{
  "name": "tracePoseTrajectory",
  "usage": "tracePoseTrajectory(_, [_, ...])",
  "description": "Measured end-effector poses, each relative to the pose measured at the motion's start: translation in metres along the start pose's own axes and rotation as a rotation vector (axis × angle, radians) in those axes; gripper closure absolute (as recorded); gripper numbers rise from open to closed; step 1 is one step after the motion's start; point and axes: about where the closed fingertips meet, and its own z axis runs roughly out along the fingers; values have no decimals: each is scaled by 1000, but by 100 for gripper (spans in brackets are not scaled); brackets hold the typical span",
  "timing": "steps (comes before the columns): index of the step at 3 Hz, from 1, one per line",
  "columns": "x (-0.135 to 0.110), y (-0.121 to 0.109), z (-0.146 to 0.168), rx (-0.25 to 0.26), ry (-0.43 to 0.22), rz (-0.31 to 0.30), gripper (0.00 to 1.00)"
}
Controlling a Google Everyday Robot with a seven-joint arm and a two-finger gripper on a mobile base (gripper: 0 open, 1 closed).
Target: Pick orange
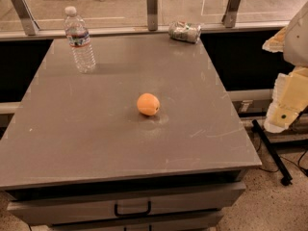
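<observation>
Now, orange (147,104) sits central on the table (72,143), round, no long axis showing, skin smooth, matte, evenly orange; gripper (288,102) hangs beyond the table's right edge, open or closed, can't tell.

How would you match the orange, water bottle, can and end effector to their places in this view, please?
1 orange
2 water bottle
3 can
4 end effector

A far-left of the table, upright
B beyond the table's right edge
C middle of the table
D far edge, on its side

Pairs: 1-C, 2-A, 3-D, 4-B
</observation>
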Motion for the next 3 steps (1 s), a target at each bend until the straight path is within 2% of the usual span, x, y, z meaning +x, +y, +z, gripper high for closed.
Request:
tracePoseTrajectory(1, [0,0,0,0,0,0,0])
tracePoseTrajectory(2, [-47,9,29,-24,38,-74,0])
tracePoseTrajectory(3, [-123,30,79,-51,79,-197,0])
